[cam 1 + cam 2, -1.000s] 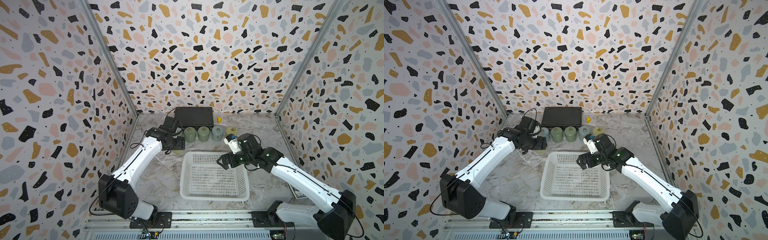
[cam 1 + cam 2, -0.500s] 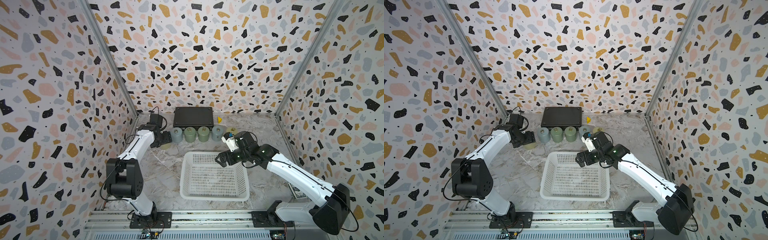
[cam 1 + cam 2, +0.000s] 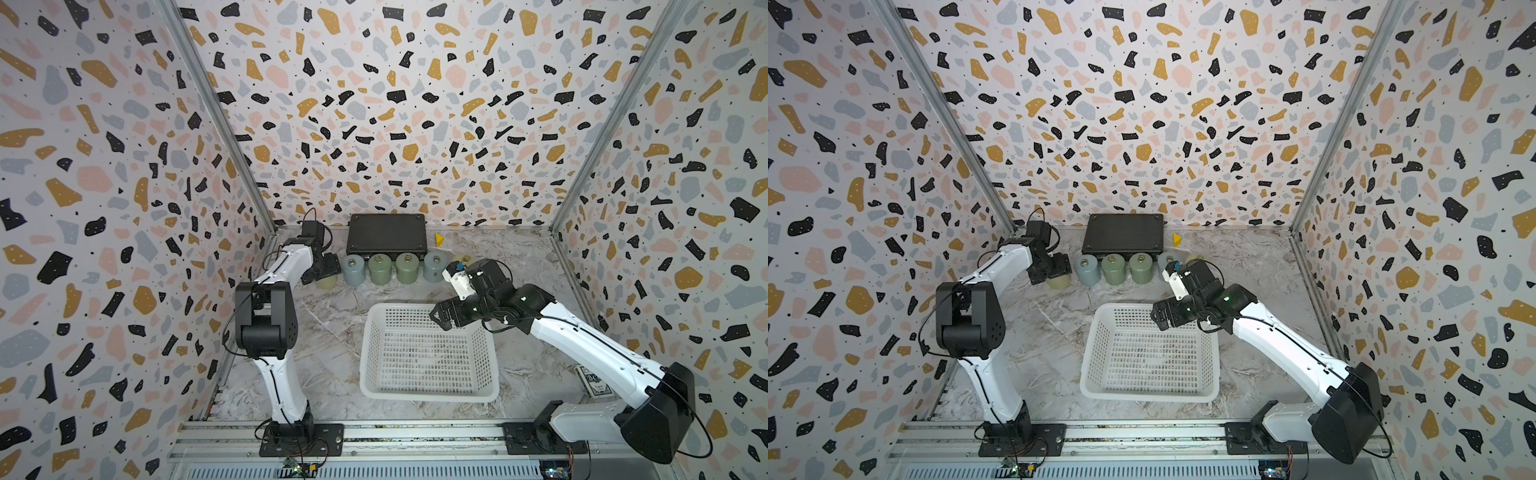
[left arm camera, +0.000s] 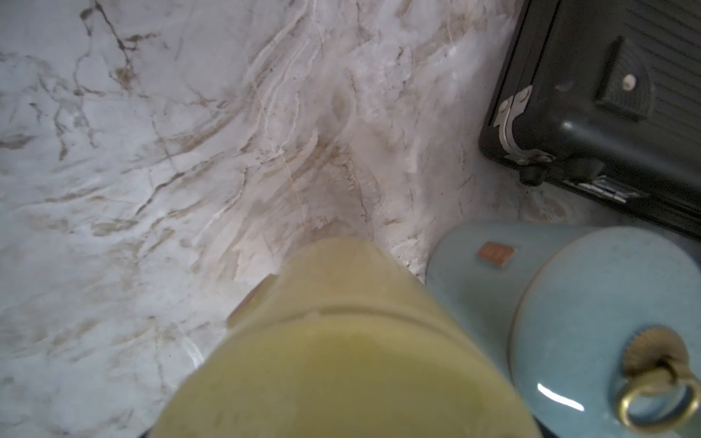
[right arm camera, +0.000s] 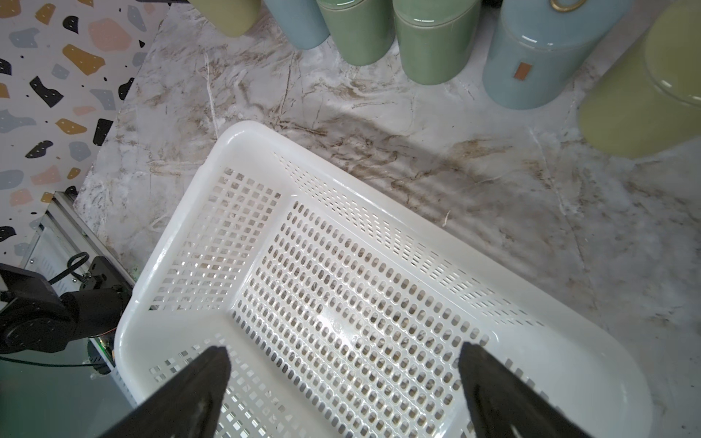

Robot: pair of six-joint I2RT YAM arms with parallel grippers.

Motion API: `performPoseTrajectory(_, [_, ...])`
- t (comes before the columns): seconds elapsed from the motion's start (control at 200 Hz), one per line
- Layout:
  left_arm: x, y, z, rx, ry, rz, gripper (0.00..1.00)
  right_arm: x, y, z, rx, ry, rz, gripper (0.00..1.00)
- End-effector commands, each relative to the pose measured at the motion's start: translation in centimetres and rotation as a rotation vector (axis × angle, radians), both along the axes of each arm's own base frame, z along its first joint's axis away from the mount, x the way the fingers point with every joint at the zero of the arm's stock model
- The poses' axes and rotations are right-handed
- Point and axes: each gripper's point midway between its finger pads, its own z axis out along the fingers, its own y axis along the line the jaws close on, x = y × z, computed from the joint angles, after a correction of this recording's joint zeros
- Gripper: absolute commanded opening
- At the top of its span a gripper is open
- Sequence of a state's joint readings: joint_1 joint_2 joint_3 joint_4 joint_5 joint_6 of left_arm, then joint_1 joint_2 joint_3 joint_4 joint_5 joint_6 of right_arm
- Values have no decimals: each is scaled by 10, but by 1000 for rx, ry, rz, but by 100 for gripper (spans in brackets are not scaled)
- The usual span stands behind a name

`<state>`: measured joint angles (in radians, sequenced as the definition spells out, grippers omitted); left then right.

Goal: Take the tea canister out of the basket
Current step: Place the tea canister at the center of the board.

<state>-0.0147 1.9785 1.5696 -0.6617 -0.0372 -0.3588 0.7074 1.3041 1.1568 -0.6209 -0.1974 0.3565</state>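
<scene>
The white basket (image 3: 428,399) (image 3: 1148,392) (image 5: 242,132) stands front centre with nothing in it. A pale yellow tea canister (image 3: 326,281) (image 3: 1058,281) (image 4: 341,360) is at the left end of the row of canisters, outside the basket. My left gripper (image 3: 328,266) sits on top of it, shut on its lid. The lid hides the fingers in the left wrist view. I cannot tell whether the canister touches the table. My right gripper (image 3: 442,318) (image 5: 343,350) hangs open and unloaded over the basket's far right corner.
Blue-grey (image 3: 353,270), two green (image 3: 380,269) (image 3: 407,268), blue (image 3: 434,266) and half-hidden yellow (image 3: 461,259) canisters line up before the black case (image 3: 387,235). A small yellow wedge (image 3: 439,238) lies by the case. A card box (image 3: 594,380) lies front right.
My left arm has carried the yellow canister back and to the left, to the left end of the row. The right gripper has stayed open over the basket, barely moving.
</scene>
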Motion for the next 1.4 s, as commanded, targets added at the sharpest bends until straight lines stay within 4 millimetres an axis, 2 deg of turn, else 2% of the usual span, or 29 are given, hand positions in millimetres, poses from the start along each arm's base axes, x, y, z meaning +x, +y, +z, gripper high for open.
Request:
performPoseTrajectory(0.0, [28,4,27,11,-111,3,80,4,-2,16,2,-46,-12,99])
performPoseTrajectory(0.325, [36,5,3,23,-55,-11,82,10,-3,22,8,-85,-32,99])
performPoseTrajectory(0.526, [34,5,-1,27,-43,-20,84,12,-3,22,9,-94,-35,99])
performPoseTrajectory(0.821, [30,3,-12,19,-5,-31,86,22,4,39,69,-197,-29,99])
performPoseTrajectory(1.031, [29,1,-15,8,7,-30,87,33,10,61,135,-302,-36,99])
performPoseTrajectory(1.201, [28,0,-13,5,15,-33,90,34,13,60,126,-291,-24,99])
performPoseTrajectory(1.397, [27,0,1,7,-6,-38,100,34,10,58,115,-288,-31,99])
